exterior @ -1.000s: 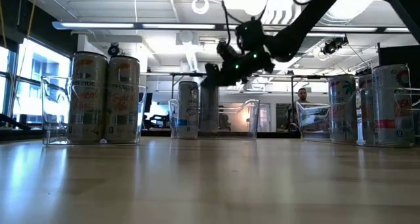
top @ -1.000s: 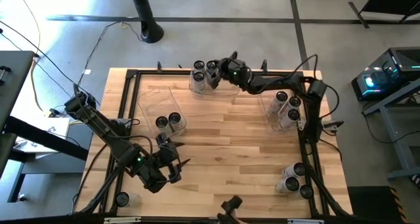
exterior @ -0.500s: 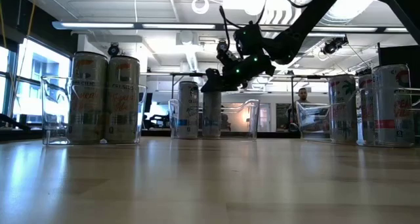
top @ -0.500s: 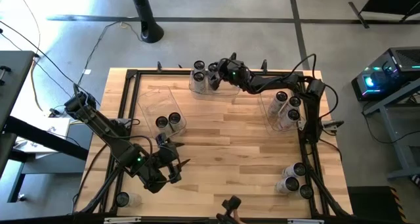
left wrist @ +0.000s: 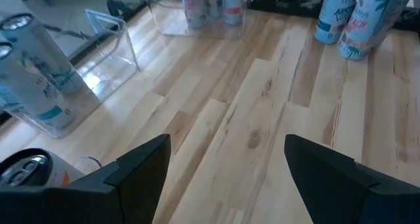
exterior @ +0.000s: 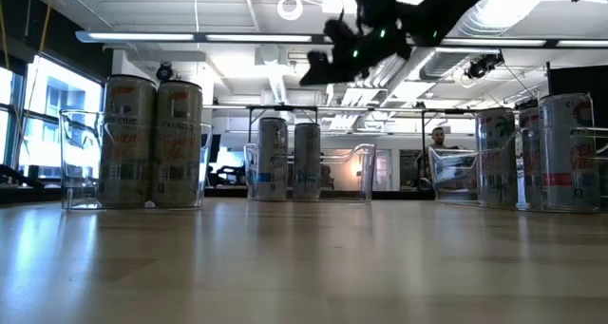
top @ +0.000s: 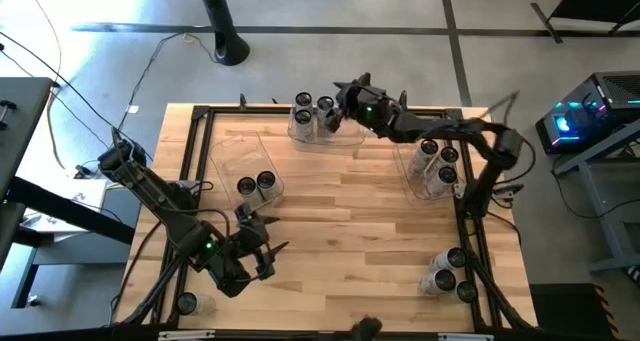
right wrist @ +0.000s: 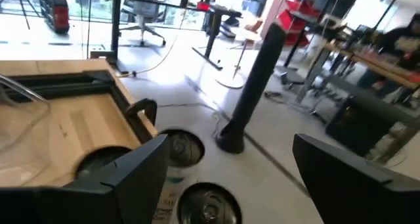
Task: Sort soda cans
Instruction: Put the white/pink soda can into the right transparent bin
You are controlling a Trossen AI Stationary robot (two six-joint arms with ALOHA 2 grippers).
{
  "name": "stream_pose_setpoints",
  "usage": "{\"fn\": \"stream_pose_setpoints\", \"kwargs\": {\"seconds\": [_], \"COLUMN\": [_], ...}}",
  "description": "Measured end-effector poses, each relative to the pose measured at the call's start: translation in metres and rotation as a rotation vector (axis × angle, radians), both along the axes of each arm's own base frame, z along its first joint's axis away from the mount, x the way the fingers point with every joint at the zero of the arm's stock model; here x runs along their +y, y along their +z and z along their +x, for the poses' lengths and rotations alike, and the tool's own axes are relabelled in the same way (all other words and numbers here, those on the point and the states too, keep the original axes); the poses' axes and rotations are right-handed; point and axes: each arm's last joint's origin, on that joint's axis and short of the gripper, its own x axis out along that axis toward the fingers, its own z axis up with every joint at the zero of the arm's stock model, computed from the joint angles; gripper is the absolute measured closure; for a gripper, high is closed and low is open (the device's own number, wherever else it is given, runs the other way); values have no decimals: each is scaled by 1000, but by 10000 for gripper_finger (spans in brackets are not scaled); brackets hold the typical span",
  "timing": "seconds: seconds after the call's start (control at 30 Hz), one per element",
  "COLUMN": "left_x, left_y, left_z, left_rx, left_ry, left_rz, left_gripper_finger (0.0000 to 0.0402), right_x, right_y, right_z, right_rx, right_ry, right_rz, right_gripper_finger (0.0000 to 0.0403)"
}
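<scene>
The soda cans [top: 313,114] all stand upright, long axes vertical, dark round tops facing up, sorted into groups around the table [top: 340,211]. Three stand in a clear bin [top: 300,131] at the middle of the far edge; two stand in a second bin [top: 235,166] toward the left side; several fill a third bin [top: 415,171] by the right edge; three cluster at the near right corner [top: 447,273], and one stands at the near left corner [top: 187,303]. Label writing shows on the can sides in the low view, but none of it can be read.

The right gripper [top: 343,93] hangs raised just above the far-edge group, its fingers spread with nothing between them. The left gripper [top: 262,249] waits near the near left part of the table, fingers likewise spread and empty.
</scene>
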Motion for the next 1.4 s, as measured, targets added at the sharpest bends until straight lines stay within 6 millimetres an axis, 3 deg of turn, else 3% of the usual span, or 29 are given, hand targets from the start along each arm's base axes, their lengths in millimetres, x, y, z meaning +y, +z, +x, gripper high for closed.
{"fn": "stream_pose_setpoints", "kwargs": {"seconds": [0.13, 0.3, 0.47, 0.67, 0.83, 1.0, 1.2, 1.4], "left_x": [-5, -10, -12, -8, -4, 0, 6, 9], "left_y": [1, -5, -16, -24, -31, -38, -47, -51], "left_z": [-5, -6, -1, 8, 16, 24, 34, 42], "left_rx": [-35, -25, 19, 87, 145, 177, 210, 231], "left_ry": [5, -2, -2, -23, -43, -27, -2, -7], "left_rz": [36, 79, 152, 250, 332, 389, 430, 448], "left_gripper_finger": [108, 108, 108, 108, 108, 108, 108, 108], "right_x": [37, 103, 171, 236, 285, 330, 379, 411], "right_y": [28, 50, 60, 60, 70, 81, 70, 53], "right_z": [-12, -31, -55, -87, -105, -109, -111, -128], "right_rx": [73, 221, 303, 425, 542, 616, 810, 965], "right_ry": [70, 248, 439, 561, 499, 425, 261, -38], "right_rz": [-8, -3, 71, 227, 399, 655, 941, 1062], "right_gripper_finger": [85, 84, 84, 84, 84, 84, 84, 84]}}
